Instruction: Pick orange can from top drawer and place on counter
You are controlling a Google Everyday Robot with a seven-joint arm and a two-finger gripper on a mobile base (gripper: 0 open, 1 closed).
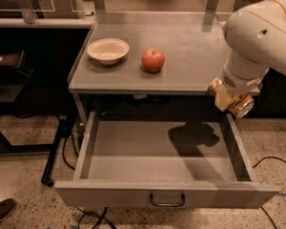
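Grey top drawer (86,149) open, orange can (242,106) tight between the jaws over its right wall; apple (153,60) beside bowl (94,52) on counter (195,46).

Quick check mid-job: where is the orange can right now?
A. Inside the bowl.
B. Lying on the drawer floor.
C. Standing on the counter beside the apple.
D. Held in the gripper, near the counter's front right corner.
D: the orange can sits clamped in the gripper, in the air just off the counter front edge, above the open top drawer right side.
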